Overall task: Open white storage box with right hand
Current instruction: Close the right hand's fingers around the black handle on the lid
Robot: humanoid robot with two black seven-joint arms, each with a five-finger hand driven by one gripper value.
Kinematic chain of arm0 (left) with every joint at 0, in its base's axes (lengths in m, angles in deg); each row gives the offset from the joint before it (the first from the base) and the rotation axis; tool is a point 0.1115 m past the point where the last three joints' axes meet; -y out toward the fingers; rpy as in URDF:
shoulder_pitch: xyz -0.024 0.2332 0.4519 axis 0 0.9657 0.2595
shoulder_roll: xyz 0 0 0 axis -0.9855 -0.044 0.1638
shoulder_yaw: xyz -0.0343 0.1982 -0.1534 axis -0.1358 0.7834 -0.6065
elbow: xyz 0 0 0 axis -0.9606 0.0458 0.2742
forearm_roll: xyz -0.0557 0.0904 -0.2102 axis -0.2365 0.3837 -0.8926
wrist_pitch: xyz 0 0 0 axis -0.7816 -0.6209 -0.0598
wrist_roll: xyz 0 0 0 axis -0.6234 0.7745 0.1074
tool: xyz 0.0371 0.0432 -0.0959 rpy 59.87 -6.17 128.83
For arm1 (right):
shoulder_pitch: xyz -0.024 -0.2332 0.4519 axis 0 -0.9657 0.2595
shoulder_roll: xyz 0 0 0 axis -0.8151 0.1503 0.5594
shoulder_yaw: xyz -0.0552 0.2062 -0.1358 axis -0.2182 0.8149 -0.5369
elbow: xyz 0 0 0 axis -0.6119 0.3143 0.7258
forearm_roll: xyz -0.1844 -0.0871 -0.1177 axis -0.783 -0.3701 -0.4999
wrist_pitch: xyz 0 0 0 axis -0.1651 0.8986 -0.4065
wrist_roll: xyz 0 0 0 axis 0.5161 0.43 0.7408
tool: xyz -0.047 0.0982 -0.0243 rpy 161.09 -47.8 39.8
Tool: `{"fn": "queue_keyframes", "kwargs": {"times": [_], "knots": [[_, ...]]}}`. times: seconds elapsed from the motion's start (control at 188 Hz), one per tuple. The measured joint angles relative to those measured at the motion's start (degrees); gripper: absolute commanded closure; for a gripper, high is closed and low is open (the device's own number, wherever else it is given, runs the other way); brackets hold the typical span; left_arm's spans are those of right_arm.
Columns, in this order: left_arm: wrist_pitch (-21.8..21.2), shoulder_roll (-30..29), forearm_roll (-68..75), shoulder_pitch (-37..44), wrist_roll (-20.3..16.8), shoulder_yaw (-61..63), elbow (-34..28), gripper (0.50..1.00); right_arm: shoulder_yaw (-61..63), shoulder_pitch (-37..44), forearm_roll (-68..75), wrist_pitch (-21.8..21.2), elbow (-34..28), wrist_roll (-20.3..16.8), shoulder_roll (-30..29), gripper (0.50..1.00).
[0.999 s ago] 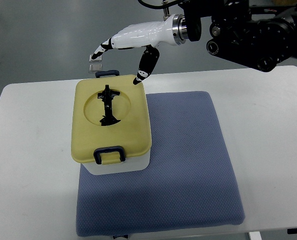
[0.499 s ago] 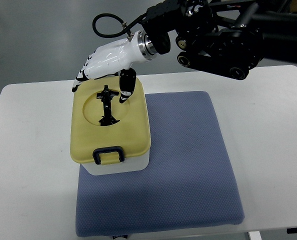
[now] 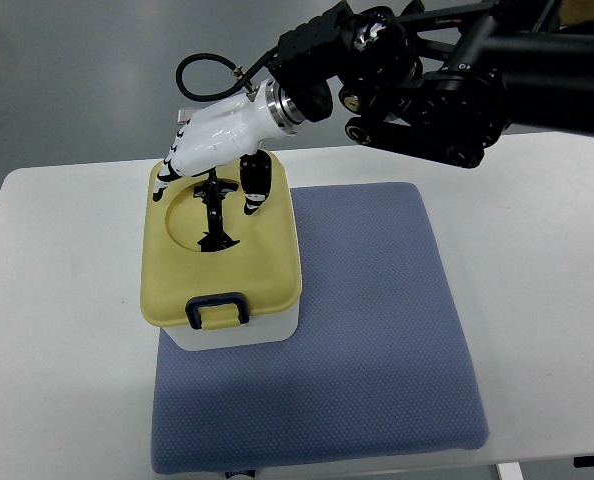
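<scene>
White plastic forms the body of the box, which wears a pale yellow lid and stands on the left half of the desk, nearly all of it on the 10 o'clock corner of a blue-grey mat. A dark latch sits at the lid's 6 o'clock edge. In the round hollow on top of the lid lies a black handle, running from 12 to 6 o'clock.

The right hand reaches in from 2 o'clock on a black arm and hangs over the lid's 12 o'clock edge. Its white back faces up. The fingers curl down over the lid's 11 o'clock corner, while the thumb points down at the lid just to the right of the handle. Whether any tip actually touches the lid, I cannot tell from here. It is loosely spread and grips nothing; the handle lies between thumb and fingers, not clasped.
</scene>
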Motion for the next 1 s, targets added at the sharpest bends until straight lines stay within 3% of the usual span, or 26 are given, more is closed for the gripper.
{"fn": "queue_keyframes", "kwargs": {"times": [0.574,0.76,0.999], "knots": [[0.0,0.0,0.0,-0.06,0.0,0.0,0.0,0.5,-0.01,-1.59,-0.09,0.26,1.57,-0.03,-1.36,0.709],[-0.01,0.0,0.0,-0.06,0.0,0.0,-0.01,0.5,-0.01,-1.7,-0.1,0.26,1.84,-0.03,-1.59,0.848],[-0.02,0.0,-0.01,-0.04,0.0,0.0,-0.01,0.5,0.05,-1.7,-0.08,0.54,1.94,-0.03,-2.06,0.926]]}}
